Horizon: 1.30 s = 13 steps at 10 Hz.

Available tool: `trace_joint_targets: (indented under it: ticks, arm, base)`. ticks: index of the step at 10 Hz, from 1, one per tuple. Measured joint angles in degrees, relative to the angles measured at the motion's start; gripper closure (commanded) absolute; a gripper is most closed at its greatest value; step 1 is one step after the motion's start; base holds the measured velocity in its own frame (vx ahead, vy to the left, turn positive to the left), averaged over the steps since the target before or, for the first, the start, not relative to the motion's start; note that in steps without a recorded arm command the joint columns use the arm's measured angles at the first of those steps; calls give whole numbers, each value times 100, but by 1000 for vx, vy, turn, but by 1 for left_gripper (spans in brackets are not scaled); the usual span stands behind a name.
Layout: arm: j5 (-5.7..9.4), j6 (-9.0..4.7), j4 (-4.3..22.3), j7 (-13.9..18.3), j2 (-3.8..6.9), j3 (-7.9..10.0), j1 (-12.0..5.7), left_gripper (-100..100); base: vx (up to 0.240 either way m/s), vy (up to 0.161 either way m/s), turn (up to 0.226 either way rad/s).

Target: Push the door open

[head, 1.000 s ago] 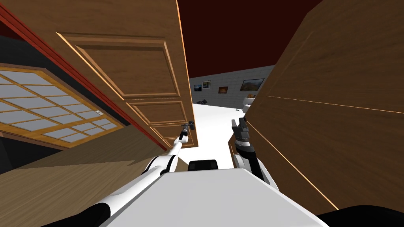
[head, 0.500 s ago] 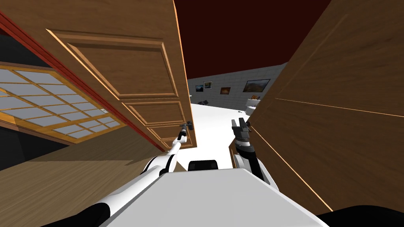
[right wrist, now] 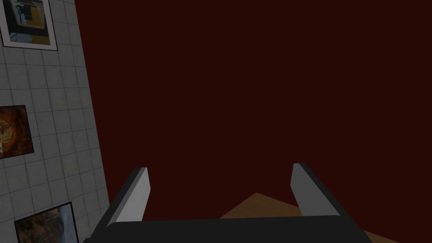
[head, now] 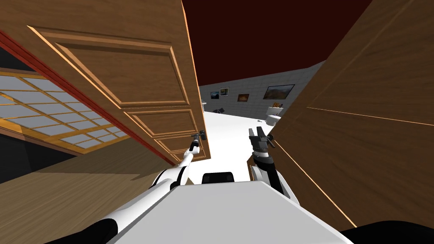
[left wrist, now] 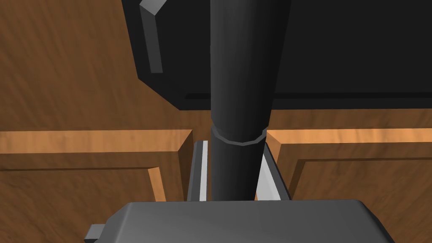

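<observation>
Wooden door (head: 140, 80), handle (left wrist: 238, 63) pinched in left claw (left wrist: 232, 144).

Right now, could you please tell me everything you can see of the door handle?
The door handle is a dark, smooth, round bar with a thin ring around it; whether it is metal or plastic I cannot tell. It passes in front of a black plate on the brown wooden door, near the door's free edge. My left hand is shut on it, its light grey fingers pressing both sides. The door stands partly open.
</observation>
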Motion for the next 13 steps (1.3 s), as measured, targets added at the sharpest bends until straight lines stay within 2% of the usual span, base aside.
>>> trace_joint_targets:
  ticks: [5,7,9,10,11,13]
  arm:
    - [97,-59,99,-98,135,266,-39,100]
    - [131,33,-60,-129,183,361,52,100]
    - [157,-14,26,-154,230,431,15,100]
    - [171,29,-64,-185,215,480,65,100]
    - [184,-18,63,-187,256,507,37,100]
    - [217,-59,130,-205,316,597,45,100]
  base:
    - [167,-95,57]
    - [182,-94,62]
    - [99,-31,44]
    - [167,-60,50]
    - [170,-76,51]
    - [177,-64,53]
